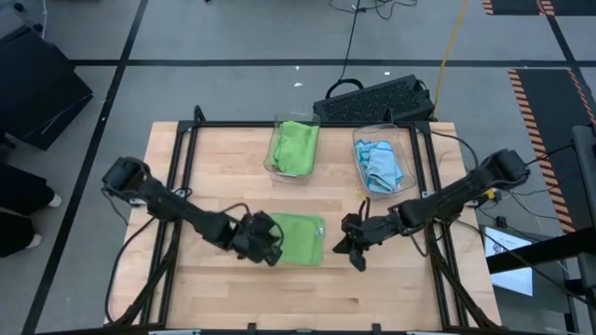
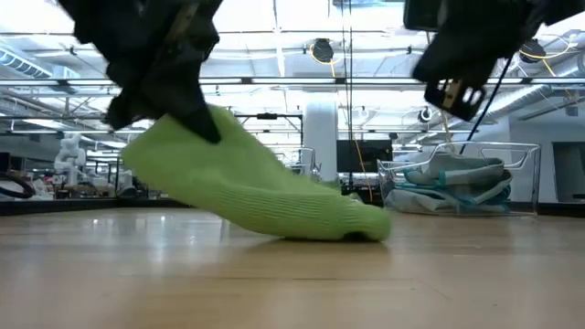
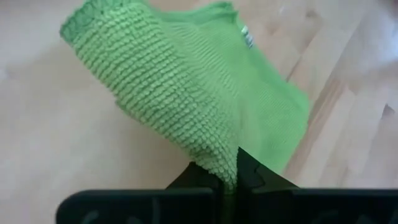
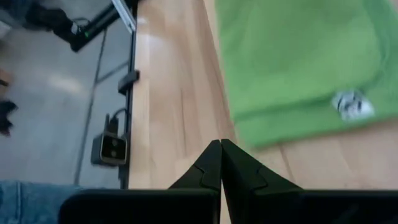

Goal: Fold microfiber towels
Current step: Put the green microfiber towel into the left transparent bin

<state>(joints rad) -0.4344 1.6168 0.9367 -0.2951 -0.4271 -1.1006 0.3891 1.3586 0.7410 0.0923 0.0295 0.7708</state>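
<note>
The left hand (image 1: 265, 240) pinches an edge of a lime green towel (image 1: 300, 238) on the tabletop (image 1: 233, 158), lifting it; the thin grip may slip mid-fold. The right hand (image 1: 352, 244) hovers nearby, pressed together.

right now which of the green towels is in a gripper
The green towel on the bare table, pinched at its edge by the left gripper; the other green towel lies in a clear bin.

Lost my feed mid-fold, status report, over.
Left gripper shut on green towel, its left edge lifted. Right gripper shut, empty, beside the towel. Nothing in the way.
</note>
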